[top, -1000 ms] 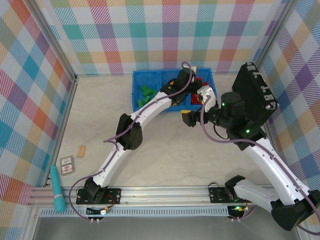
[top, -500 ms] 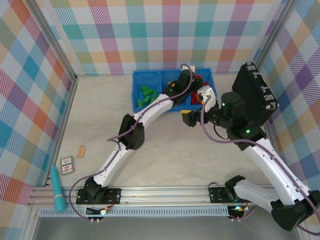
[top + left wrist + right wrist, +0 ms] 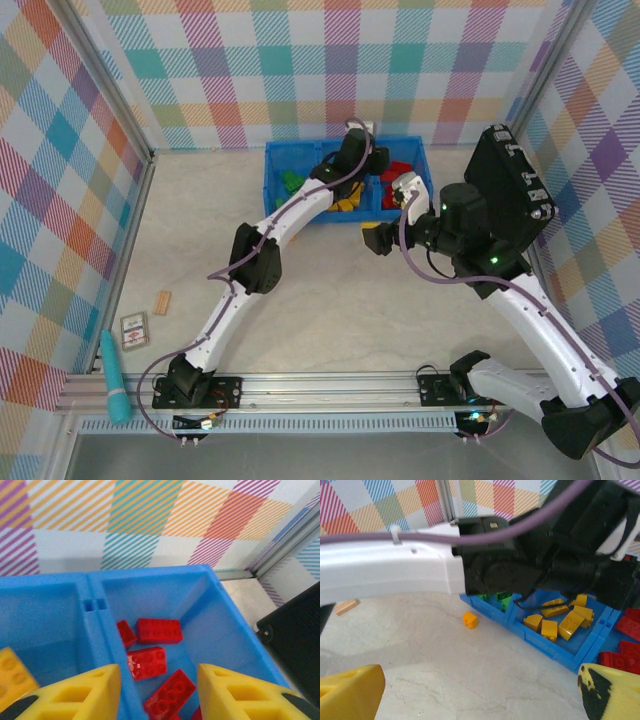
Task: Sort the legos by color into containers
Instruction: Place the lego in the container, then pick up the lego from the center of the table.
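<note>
My left gripper (image 3: 157, 690) hangs open over the right compartment of the blue tray (image 3: 215, 605), nothing between its yellow fingers. Several red legos (image 3: 159, 630) lie below it, and a yellow one (image 3: 12, 672) shows in the middle compartment. From above, the left gripper (image 3: 352, 142) is at the tray's (image 3: 272, 200) far side. My right gripper (image 3: 480, 695) is open and empty above bare table just in front of the tray (image 3: 545, 642). One orange lego (image 3: 470, 620) lies loose on the table next to the tray's front corner. Yellow legos (image 3: 560, 620), green legos (image 3: 500, 599) and red legos (image 3: 625, 645) lie in separate compartments.
A black hard case (image 3: 510, 195) stands to the right of the tray, close to the right arm. A tan wooden block (image 3: 162, 302), a printed card (image 3: 134, 332) and a teal tool (image 3: 113, 375) lie at the near left. Plaid walls enclose the table.
My left gripper has moved farther out and slightly left over the tray, uncovering more of the red compartment. The right arm has barely moved.
</note>
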